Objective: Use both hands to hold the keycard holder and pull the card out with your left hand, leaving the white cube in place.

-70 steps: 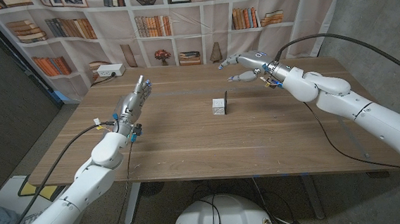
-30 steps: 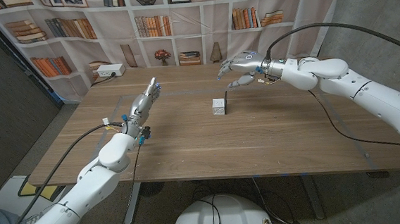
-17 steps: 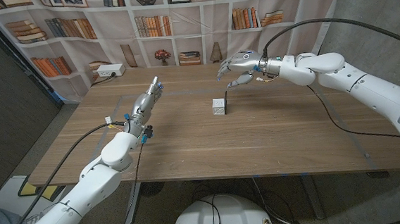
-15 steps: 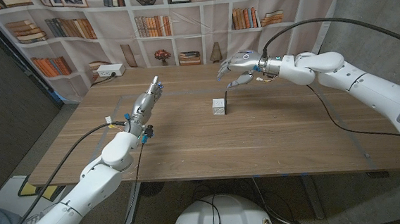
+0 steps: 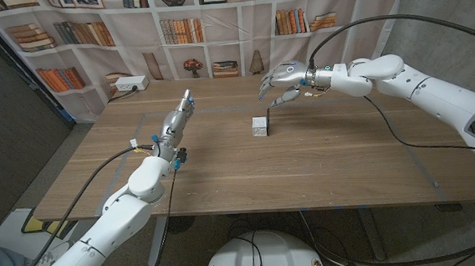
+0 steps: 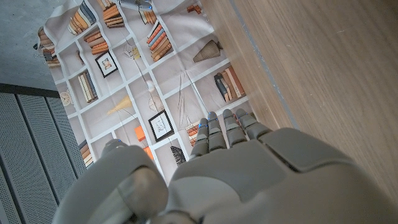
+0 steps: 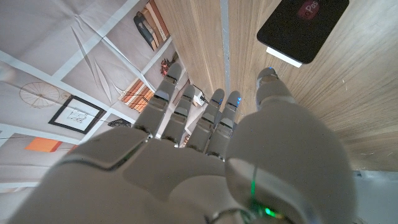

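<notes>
Two hands, and from the head view yours on the right is much the nearer to the holder (image 5: 268, 123). That dark holder stands upright on its edge, touching the cube (image 5: 260, 127) on the cube's right side. Your right hand (image 5: 282, 81) hovers just beyond the cube, toward the bookshelf backdrop and slightly right, fingers part open and holding nothing. Your left hand (image 5: 175, 119) is well apart from the cube on its left, fingers straight and together, pointing at the backdrop, also empty. My judgement: the right hand needs to drop toward you onto the holder, while the left must cross the table rightward.

Left wrist view: the left hand (image 6: 236, 168) shows its palm side, fingers extended over bare table (image 6: 323, 62) toward the backdrop; nothing is in its grasp.

Right wrist view: the right hand (image 7: 199, 143) is part open and empty, and the holder (image 7: 303, 26) lies just past the thumb tip, apart from it, with a pale strip along its near edge.
</notes>
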`<control>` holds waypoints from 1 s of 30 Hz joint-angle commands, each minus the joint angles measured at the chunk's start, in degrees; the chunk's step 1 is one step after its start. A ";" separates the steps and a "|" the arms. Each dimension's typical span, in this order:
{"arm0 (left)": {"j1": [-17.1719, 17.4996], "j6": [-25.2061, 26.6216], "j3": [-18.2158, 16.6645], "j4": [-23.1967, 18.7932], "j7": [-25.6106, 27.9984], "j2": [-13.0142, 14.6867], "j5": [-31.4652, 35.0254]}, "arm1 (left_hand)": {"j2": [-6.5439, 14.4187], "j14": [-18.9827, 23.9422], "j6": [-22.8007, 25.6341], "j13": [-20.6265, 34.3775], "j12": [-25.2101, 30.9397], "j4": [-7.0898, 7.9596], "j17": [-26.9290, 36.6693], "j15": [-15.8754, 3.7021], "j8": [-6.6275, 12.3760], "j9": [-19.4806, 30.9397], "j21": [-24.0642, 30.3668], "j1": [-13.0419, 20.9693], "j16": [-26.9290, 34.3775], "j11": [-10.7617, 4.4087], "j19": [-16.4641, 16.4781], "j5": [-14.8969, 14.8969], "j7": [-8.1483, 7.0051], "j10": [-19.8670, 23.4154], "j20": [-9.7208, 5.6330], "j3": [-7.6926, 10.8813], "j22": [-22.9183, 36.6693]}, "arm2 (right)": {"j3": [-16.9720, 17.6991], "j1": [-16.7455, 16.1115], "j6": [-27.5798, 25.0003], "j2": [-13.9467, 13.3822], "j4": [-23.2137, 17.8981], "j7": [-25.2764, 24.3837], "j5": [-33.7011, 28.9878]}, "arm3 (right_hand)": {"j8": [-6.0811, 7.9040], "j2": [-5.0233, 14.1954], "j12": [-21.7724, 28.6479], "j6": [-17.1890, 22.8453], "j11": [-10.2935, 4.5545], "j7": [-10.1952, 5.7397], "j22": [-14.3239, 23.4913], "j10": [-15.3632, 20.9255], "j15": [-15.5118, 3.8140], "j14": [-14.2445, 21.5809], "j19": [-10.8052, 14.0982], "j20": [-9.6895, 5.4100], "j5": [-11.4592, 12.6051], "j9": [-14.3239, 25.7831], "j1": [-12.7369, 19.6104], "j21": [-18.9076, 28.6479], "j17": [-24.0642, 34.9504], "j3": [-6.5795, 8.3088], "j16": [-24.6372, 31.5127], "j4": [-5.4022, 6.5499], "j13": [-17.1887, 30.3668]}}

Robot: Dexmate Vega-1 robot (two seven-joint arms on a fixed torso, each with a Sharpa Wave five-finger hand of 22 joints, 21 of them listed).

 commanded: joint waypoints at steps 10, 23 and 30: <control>-3.48 4.88 2.26 0.48 1.62 -1.56 -0.12 | 0.32 0.53 0.25 0.34 -0.01 -0.02 0.23 0.31 -0.09 0.08 -0.16 0.41 -0.04 0.54 -0.19 -0.26 0.55 0.51 -0.04 -0.57 0.16 | -5.71 5.35 2.19 0.63 3.44 -1.86 -5.29 | 0.57 0.36 -0.10 0.82 0.01 -0.05 0.08 0.73 -4.33 0.43 -0.28 0.12 0.48 0.13 -0.29 -0.32 0.22 -0.16 -0.27 -0.09 0.18; -4.33 7.37 2.93 -0.32 2.38 -1.43 -0.62 | 0.41 0.48 0.14 0.35 -0.07 0.00 0.23 0.37 -0.17 0.09 -0.15 0.45 -0.08 0.69 -0.25 -0.27 0.63 0.52 -0.12 -0.71 0.16 | -7.83 6.61 3.80 0.85 4.58 -1.72 -5.88 | 0.73 0.54 -0.13 1.41 0.01 -0.04 0.09 0.95 -4.37 0.67 -0.56 0.37 0.48 0.20 -0.27 -0.47 0.19 -0.18 -0.34 -0.13 0.19; -4.49 7.50 3.19 -0.27 2.92 -1.77 -0.64 | 0.45 0.49 0.22 0.35 -0.10 0.01 0.23 0.33 -0.15 0.09 -0.15 0.47 -0.09 0.54 -0.30 -0.27 0.58 0.54 -0.09 -0.79 0.16 | -8.74 7.19 4.42 1.17 5.33 -2.99 -6.60 | 0.86 0.76 -0.09 1.79 0.01 -0.04 0.09 1.21 -4.33 1.00 -0.58 0.43 0.50 0.27 -0.23 -0.49 0.19 -0.14 -0.29 -0.13 0.20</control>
